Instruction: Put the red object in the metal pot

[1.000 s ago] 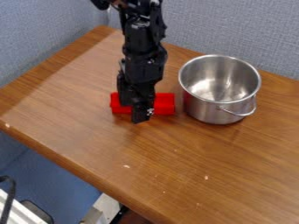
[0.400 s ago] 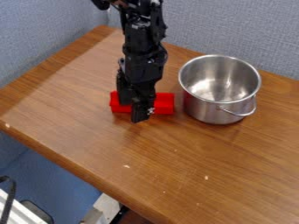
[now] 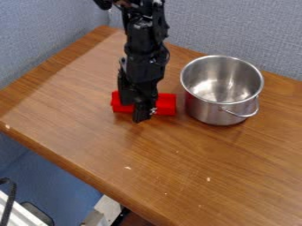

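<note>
1. Next to nothing changes over the last second: the arm point(image 3: 144, 40) holds the same pose, and the fingers point(image 3: 139, 108) remain down at the red object point(image 3: 167, 105), covering its middle.
2. The red object has not shifted either. It lies lengthwise across the tabletop point(image 3: 106, 150), just beside the metal pot point(image 3: 222, 89), to the pot's left in the view, with both its ends showing past the fingers.
3. The pot stays where it was, upright and open at the top, its side handle point(image 3: 242, 112) towards the camera.
4. Whether the fingers are apart or clamped on the block, I cannot tell; they are dark and overlap its near face.
5. For the task, this stillness suggests the grasping step is in hand, with the lift and the placing yet to come.
6. Next, I judge, a firm grip should be made sure of, then a rise well above the rim before moving across. Going sideways too low could knock the block against the pot's wall.
</note>
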